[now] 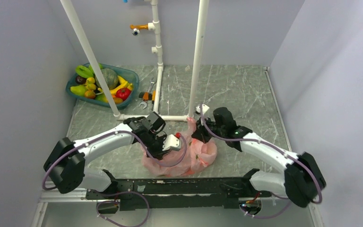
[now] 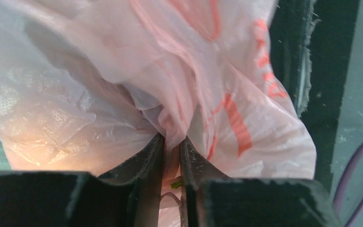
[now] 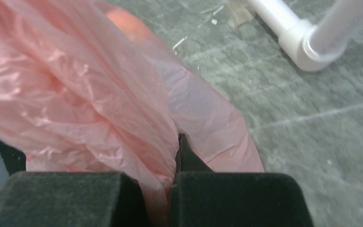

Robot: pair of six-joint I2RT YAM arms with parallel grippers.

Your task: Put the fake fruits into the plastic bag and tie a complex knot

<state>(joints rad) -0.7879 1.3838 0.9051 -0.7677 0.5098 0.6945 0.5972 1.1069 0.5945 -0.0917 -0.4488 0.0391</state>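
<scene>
**Item: pink bag** (image 1: 196, 156)
Location: on the tabletop (image 1: 246, 94), near its front edge, between the two arms and just in front of the white pipe frame (image 1: 196, 56).
Condition: slumped, with a bulging body. A round orange shape (image 3: 125, 23) shows through the film, so at least one fruit appears to be inside. No finished knot can be made out.

**Left tool** (image 2: 172, 139)
Closed on a narrow fold of the bag's film at its left side, probably gathering material for the tie.

**Right tool** (image 3: 177, 142)
Closed on a bunched strip of film, drawn up toward the foot of the frame. This likely keeps the neck taut while the other side is worked.

**Fruits** (image 1: 99, 85)
A heap of yellow, green and red pieces lies in the teal basin (image 1: 133, 78) at the far left corner, well apart from the bag.
Judgement: filling looks partial, and the tying stage is in hand.

**Risk**
The thin film may slip or tear under the opposed pull.
</scene>
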